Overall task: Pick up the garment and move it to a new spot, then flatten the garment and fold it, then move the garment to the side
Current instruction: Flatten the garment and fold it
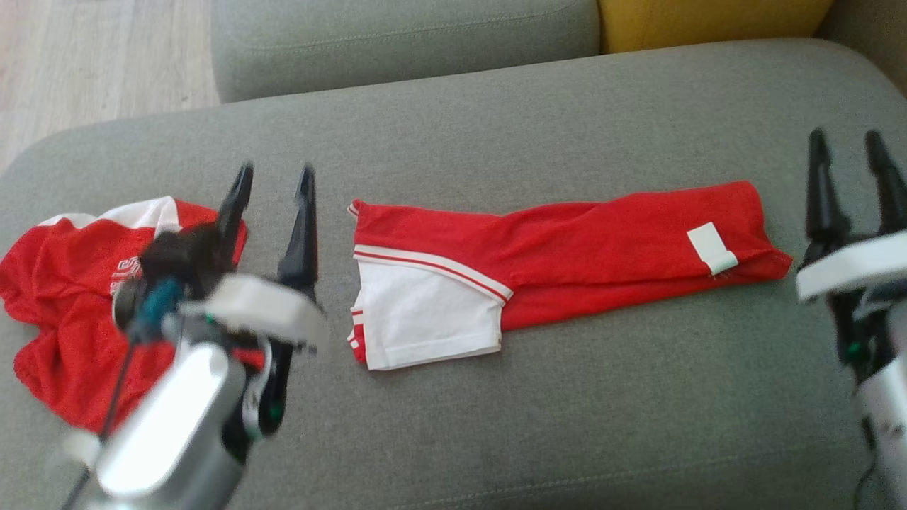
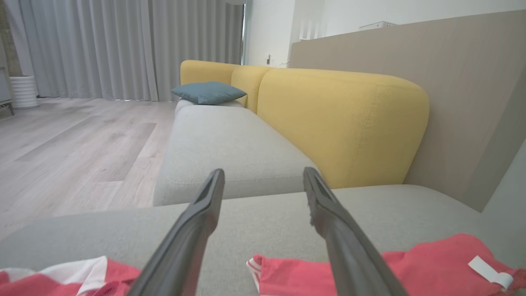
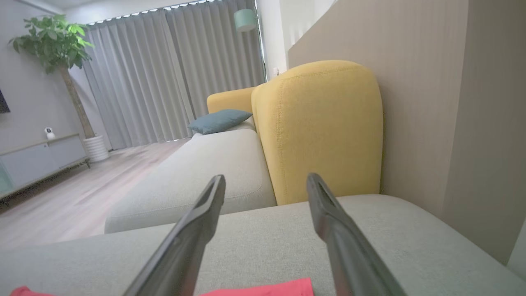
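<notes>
Red with white panels, the folded garment (image 1: 567, 248) lies as a long strip across the middle of the grey sofa cushion (image 1: 496, 425), its white-tagged end toward the cushion's right edge. We see our left gripper (image 1: 273, 180) with fingers apart and empty, between the strip's left end and a crumpled red shirt (image 1: 57, 297) at the cushion's left edge. Our right gripper (image 1: 848, 145) hangs spread and empty at the right edge, just beyond the strip

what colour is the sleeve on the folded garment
The sleeve is white with red-striped trim; head view shows it best.
</notes>
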You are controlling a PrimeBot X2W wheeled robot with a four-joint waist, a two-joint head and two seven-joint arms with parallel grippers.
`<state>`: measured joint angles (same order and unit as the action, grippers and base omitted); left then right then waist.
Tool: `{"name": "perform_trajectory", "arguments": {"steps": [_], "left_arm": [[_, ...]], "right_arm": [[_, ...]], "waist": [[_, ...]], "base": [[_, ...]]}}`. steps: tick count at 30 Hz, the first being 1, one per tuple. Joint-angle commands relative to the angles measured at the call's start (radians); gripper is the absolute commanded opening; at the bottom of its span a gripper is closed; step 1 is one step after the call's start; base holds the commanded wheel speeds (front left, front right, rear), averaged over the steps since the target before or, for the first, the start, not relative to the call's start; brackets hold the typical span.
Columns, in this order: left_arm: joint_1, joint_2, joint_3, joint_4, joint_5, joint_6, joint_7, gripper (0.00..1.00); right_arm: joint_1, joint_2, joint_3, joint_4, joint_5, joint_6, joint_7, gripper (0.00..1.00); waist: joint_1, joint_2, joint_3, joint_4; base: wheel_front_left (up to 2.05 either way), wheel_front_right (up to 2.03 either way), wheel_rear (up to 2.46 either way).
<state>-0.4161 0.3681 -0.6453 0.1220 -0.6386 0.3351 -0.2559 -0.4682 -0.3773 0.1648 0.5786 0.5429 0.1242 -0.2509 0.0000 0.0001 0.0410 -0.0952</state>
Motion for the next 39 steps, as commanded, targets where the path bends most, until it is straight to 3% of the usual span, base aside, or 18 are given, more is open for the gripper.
{"name": "perform_trajectory", "arguments": {"steps": [1,6,14,24,31,39], "left_arm": [[0.02,-0.007,0.088,-0.037,0.049,-0.003,-0.006,1.0],[0.14,-0.097,0.176,-0.038,0.127,-0.06,-0.006,1.0],[0.231,-0.191,0.269,-0.005,0.233,-0.152,-0.006,1.0],[0.203,-0.257,0.354,0.031,0.337,-0.252,-0.006,1.0],[0.175,-0.283,0.377,0.053,0.381,-0.294,-0.006,1.0],[0.147,-0.298,0.399,0.062,0.414,-0.323,-0.006,1.0]], "right_arm": [[0.051,0.035,-0.038,-0.097,-0.084,0.007,-0.01,1.0],[0.191,0.165,-0.129,-0.206,-0.204,0.007,-0.011,1.0],[0.269,0.257,-0.178,-0.258,-0.286,0.007,-0.011,1.0],[0.213,0.285,-0.27,-0.215,-0.307,0.007,0.059,1.0],[0.09,0.295,-0.439,-0.077,-0.297,0.007,0.17,1.0],[-0.047,0.27,-0.599,0.096,-0.417,0.007,0.275,1.0]], "waist": [[0.0,-0.0001,-0.006,-0.005],[0.0,-0.0001,-0.012,-0.008],[0.0,-0.0001,0.006,-0.008],[0.0,-0.0001,0.082,0.019],[0.0,-0.0001,0.15,0.05],[0.0,-0.0001,0.21,0.074]], "base": [[0.0,0.0,0.0],[0.0,0.0,0.0],[0.0,0.0,0.0],[0.0,0.0,0.0],[0.0,0.0,0.0],[0.0,0.0,0.0]]}}
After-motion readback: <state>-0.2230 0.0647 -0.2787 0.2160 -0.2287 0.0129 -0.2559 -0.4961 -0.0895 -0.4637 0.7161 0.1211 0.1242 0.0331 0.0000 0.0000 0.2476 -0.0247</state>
